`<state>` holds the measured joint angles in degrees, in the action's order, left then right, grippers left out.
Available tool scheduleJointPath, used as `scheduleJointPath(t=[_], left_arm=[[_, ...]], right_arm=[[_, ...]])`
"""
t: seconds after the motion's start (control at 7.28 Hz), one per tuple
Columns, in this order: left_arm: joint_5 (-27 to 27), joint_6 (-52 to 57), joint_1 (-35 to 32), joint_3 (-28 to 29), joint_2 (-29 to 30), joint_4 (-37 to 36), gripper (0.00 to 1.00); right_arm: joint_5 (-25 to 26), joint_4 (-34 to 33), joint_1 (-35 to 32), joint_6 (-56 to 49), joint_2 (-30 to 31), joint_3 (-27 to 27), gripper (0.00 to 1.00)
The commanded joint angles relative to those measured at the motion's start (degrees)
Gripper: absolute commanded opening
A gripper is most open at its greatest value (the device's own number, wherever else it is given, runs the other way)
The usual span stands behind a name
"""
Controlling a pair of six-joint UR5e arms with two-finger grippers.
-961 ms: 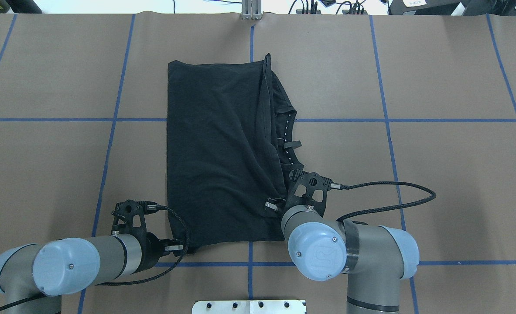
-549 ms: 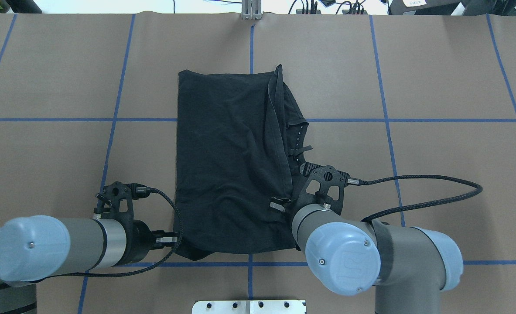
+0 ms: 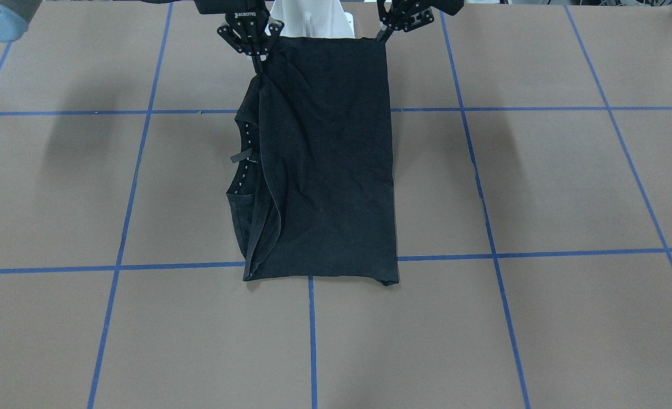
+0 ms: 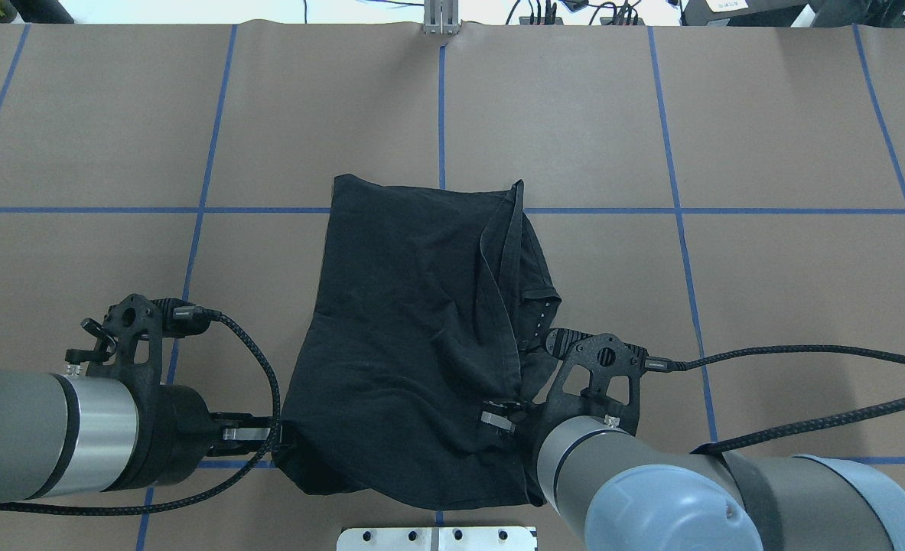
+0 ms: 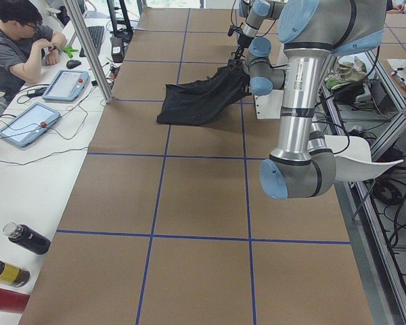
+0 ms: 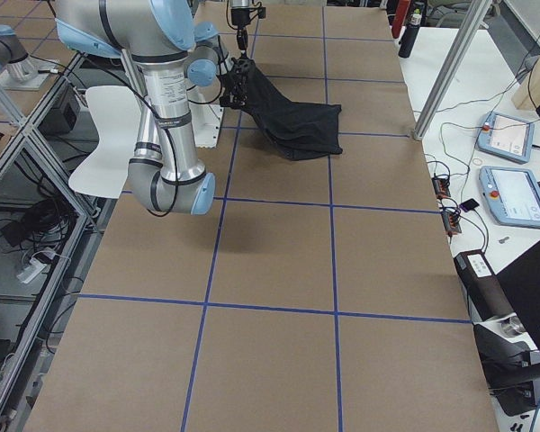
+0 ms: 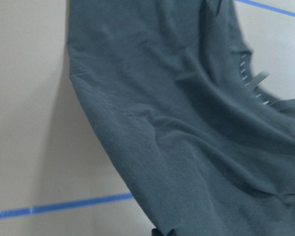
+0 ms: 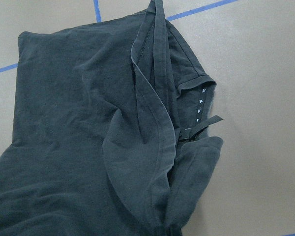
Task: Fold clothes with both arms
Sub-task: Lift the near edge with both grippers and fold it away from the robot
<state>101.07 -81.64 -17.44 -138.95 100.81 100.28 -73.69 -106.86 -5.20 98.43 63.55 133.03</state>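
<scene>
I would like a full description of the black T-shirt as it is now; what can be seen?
The black T-shirt looks like soft, matte knit cloth, creased and folded lengthwise into a narrow panel. Its collar, with small white marks inside, shows on the robot's right side. The left gripper and right gripper each pinch the near end, one per side, lifting it; the far end rests on the brown table. No logo shows.
</scene>
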Motion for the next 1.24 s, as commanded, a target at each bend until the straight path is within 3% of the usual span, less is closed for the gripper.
scheduleJointPath(t=[0.0, 0.27, 0.55, 1.1], left_arm=[[0.3, 0.1, -2.8, 7.6, 5.7, -0.9, 0.0], [-0.4, 2.5, -6.8, 15.0, 10.1, -0.9, 0.0], [-1.5, 6.1, -10.7, 17.3, 11.2, -0.9, 0.0], [-1.7, 10.0, -17.2, 27.0, 18.0, -0.5, 0.0]], right_arm=[[0.0, 0.0, -2.5, -0.2, -0.4, -1.6, 0.0], [-0.1, 0.6, -6.4, -0.7, -1.4, -4.9, 0.0], [-0.1, 3.7, -9.7, -0.7, -5.1, -11.8, 0.0], [-0.1, 6.0, -14.3, -2.4, -5.2, -16.7, 0.0]])
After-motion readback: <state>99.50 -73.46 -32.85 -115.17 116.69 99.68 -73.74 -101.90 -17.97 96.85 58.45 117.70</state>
